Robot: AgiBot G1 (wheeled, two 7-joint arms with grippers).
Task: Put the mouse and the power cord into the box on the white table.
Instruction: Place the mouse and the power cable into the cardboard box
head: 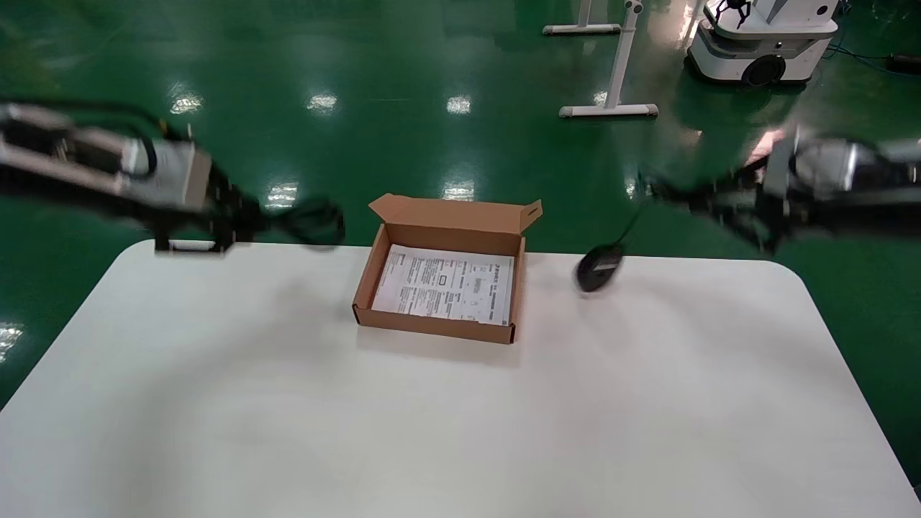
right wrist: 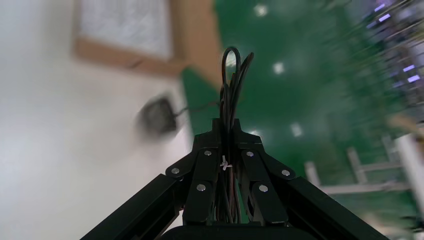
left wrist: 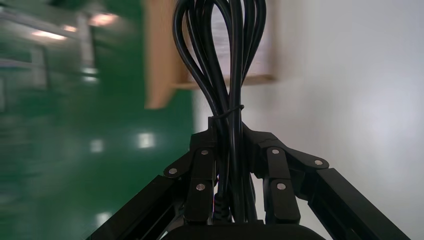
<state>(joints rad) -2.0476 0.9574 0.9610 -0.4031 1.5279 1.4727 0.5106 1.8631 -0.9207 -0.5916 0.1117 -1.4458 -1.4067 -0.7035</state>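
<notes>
Two hands work above the white surface [head: 460, 403]: the left hand [head: 248, 219] clenches the blurred power cord [head: 313, 223], loops pointing toward the open box [head: 439, 327]; the right hand [head: 665, 191] grips the mouse's bundled cable, the mouse [head: 599, 267] dangling, smeared.

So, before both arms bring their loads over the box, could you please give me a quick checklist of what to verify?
1. Left gripper clamps the power cord: ok.
2. Right gripper clamps the mouse's bundled cable: ok.
3. The mouse dangles to the right of the box, whether clear of the white table: cannot tell.
4. Lid flap open, box holds only its printed sheet: ok.
5. Power cord over the box: not ok, it hangs to the left of it.
</notes>
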